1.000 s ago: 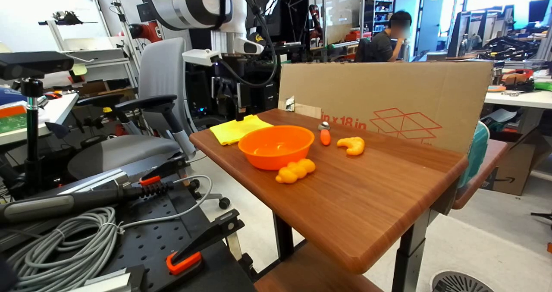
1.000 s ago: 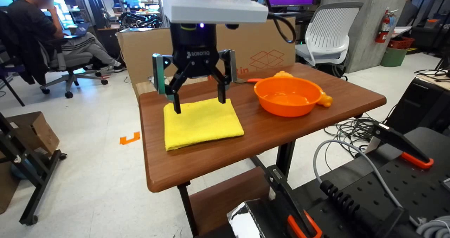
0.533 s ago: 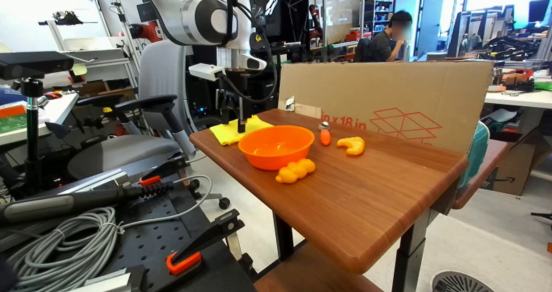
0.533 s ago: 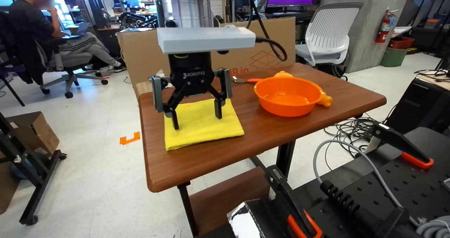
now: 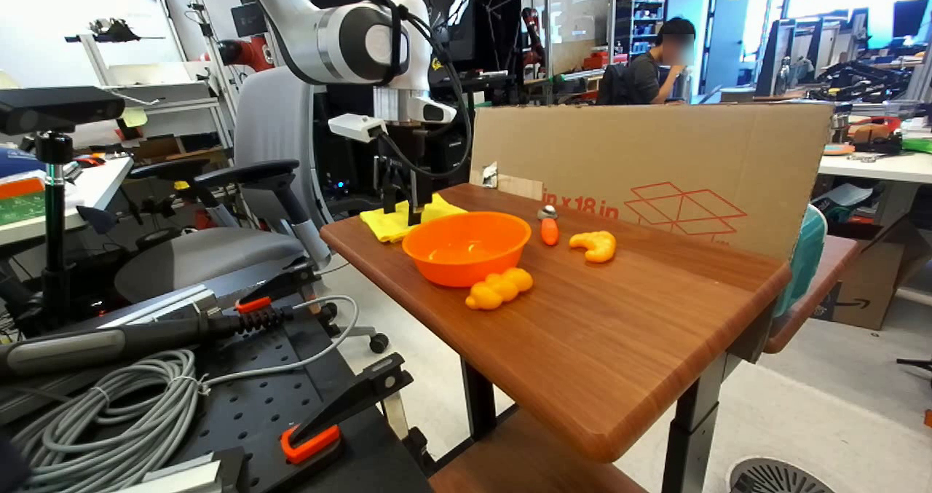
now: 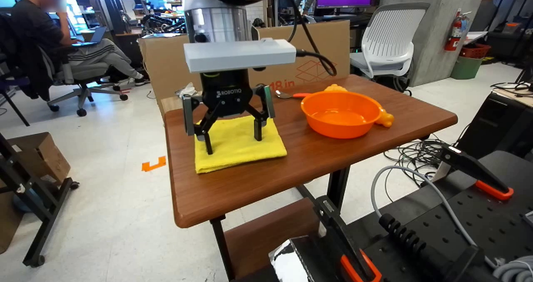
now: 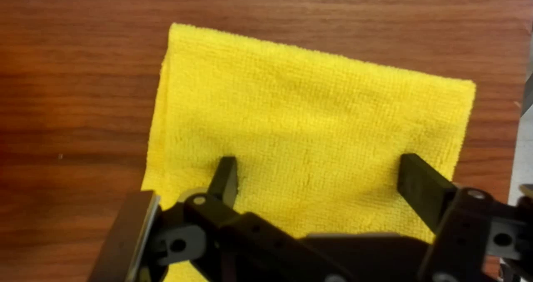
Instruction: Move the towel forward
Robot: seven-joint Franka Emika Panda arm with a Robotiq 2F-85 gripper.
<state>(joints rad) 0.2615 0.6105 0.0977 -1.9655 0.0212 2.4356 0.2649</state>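
The yellow towel [image 5: 376, 223] lies folded flat on the brown table in both exterior views [image 6: 266, 148]. In the wrist view the towel [image 7: 316, 107] fills the middle, with its near part hidden under the gripper. My gripper [image 6: 234, 146] points straight down over the towel, its jaws wide apart. In the wrist view the gripper [image 7: 318, 158] has only towel surface between its fingers [image 7: 420, 186]. Both fingertips appear to touch the towel's top, with slight creases around them. No cloth is pinched.
An orange bowl [image 6: 341, 128] stands beside the towel. A lumpy orange toy [image 5: 499, 289], a curved orange toy [image 5: 593, 246] and an orange-handled spoon [image 5: 549, 231] lie near the bowl. A cardboard panel [image 5: 648, 158] stands along one table side. The table edge [image 6: 177, 207] is near the towel.
My open gripper has come down onto the towel. In the last half second the towel has slid slightly toward the cardboard side, along with the gripper. The bowl and toys have not moved.
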